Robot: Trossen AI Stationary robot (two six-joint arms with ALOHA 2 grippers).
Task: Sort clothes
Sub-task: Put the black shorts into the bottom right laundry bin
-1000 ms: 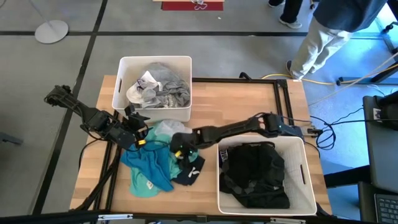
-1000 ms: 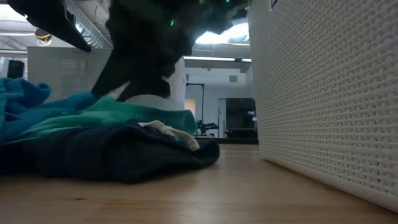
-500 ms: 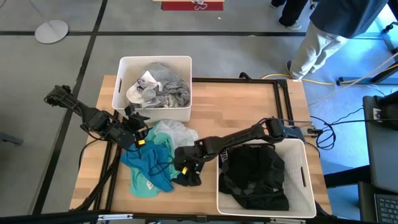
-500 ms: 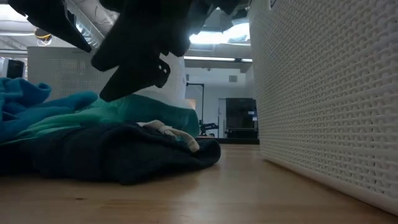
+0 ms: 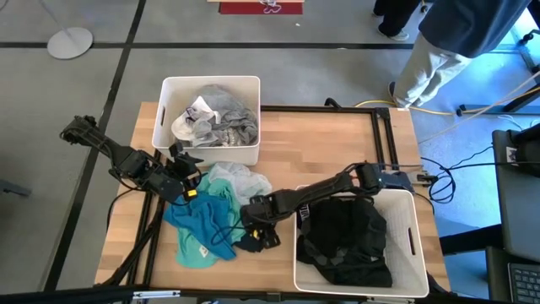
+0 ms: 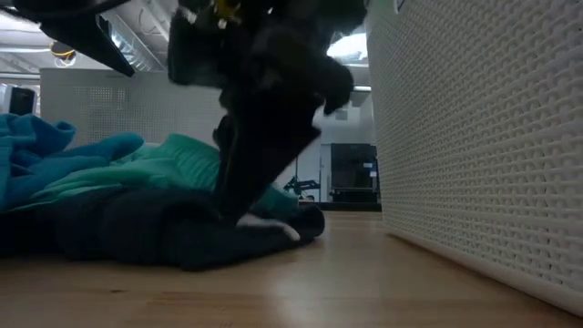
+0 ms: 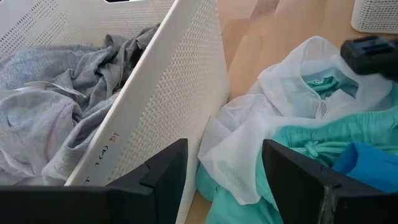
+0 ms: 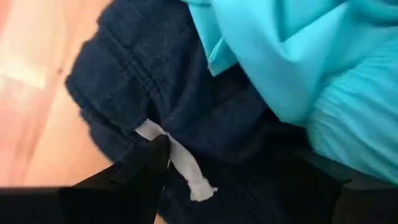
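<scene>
Both jaws spread, gripping nothing. Table (image 5: 329, 139) holds two white bins: far bin (image 5: 166, 110) with grey and white garments, near bin (image 5: 413, 228) with black ones. Between them, a teal, mint and white pile (image 5: 207, 219). Right gripper (image 5: 263, 234) presses down on dark navy garment (image 8: 143, 81). Left gripper (image 5: 190, 179) waits beside far bin.

Legible marking found in one place only. On the outer rim of the white bin (image 7: 168, 112) at the table's far edge, seen in the left wrist view, small dark handwritten characters (image 7: 107, 144) appear; they seem to read "1 (2) 1", though the reading is uncertain. A red sign (image 5: 261, 7) lies on the floor beyond the table; its white print cannot be read.
</scene>
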